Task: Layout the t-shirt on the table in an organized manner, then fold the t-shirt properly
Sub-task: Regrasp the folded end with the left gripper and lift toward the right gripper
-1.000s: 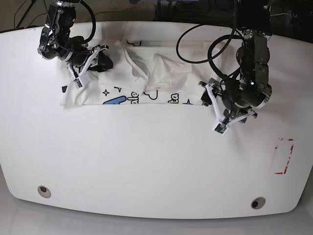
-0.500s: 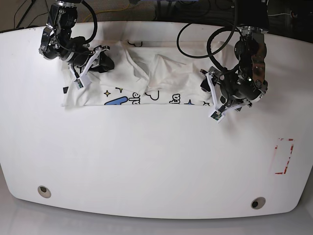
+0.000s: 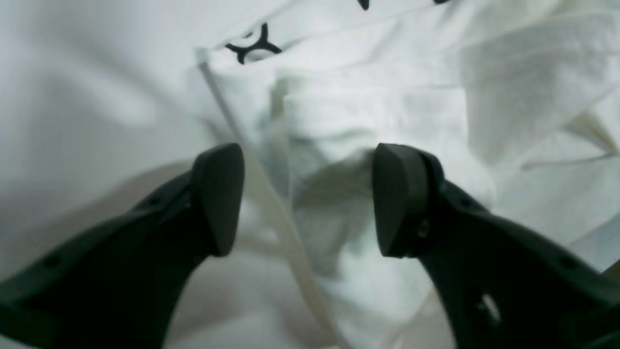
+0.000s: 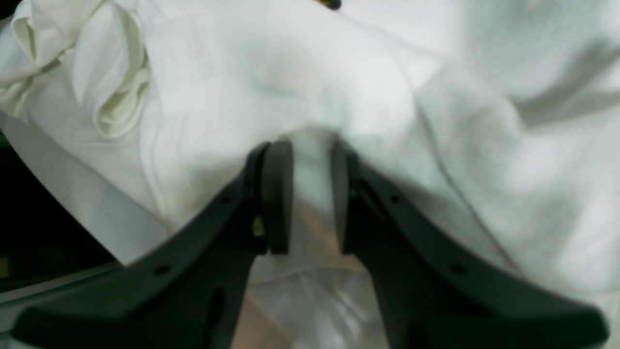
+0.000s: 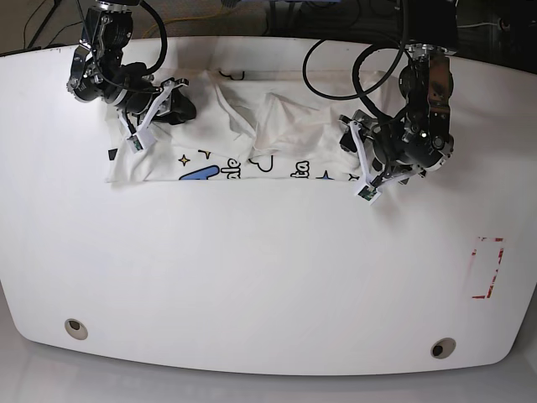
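Black, bulky arm links above the table (image 5: 252, 277), looped with thick black cables; white finger frames on the right gripper (image 5: 138, 138) and left gripper (image 5: 369, 180); close up, matte black jaws with rounded pads, small screw holes along each.

Robotics lab: white table (image 5: 252, 277) with red dashed mark (image 5: 487, 269), cables (image 5: 336, 75) behind.

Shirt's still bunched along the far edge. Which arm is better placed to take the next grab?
Probably the left. The left gripper stands open, straddling the hemmed edge of the t-shirt, so it only needs to close. The right gripper is already pinching a fold, so it is busy.
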`<state>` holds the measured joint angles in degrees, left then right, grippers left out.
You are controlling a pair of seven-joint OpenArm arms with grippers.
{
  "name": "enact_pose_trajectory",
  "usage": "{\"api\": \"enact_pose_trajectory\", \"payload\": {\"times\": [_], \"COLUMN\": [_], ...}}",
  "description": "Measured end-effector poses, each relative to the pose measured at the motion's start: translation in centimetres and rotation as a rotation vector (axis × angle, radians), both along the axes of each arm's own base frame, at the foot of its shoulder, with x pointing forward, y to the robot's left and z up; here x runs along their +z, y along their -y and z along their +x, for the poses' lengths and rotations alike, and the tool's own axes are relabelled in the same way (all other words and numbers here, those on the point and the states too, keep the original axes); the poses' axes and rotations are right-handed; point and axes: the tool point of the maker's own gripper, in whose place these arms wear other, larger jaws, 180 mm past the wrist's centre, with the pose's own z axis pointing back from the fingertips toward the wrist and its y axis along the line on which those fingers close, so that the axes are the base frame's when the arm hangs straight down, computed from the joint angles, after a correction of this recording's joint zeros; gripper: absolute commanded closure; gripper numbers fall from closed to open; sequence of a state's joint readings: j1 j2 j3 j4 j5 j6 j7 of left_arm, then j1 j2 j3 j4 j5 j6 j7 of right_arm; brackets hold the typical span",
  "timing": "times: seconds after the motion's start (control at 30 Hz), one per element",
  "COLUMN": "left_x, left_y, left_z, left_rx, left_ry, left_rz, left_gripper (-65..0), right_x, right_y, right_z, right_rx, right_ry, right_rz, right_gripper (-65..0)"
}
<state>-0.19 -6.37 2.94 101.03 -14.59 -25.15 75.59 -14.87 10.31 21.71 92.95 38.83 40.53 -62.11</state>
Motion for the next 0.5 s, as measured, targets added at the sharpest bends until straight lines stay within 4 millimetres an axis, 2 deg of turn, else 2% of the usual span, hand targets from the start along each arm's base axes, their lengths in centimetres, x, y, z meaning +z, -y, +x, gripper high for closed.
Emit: {"api": "enact_pose_trajectory", "payload": {"times": [0.17,0.23,0.5], "left_x": [0.0,0.0,0.4], "left_y": [0.0,0.0,1.4], "left_z": [0.0,0.0,-0.2], "left_rx": [0.000,-0.001,-0.051], "left_ry": [0.000,0.000,0.003], "left_rz": [0.000,0.000,-0.079], "left_gripper": [-5.4,-1.5,-0.7], "right_x": [0.0,0.0,0.0], "right_y": [0.0,0.0,0.0], "right_z": [0.0,0.0,0.0], "right_rx": [-0.002,-0.002,-0.002], "right_ry": [0.001,0.002,0.002], "right_rz": [0.001,0.002,0.002], "right_gripper": [-14.4,-14.4,-14.4]}}
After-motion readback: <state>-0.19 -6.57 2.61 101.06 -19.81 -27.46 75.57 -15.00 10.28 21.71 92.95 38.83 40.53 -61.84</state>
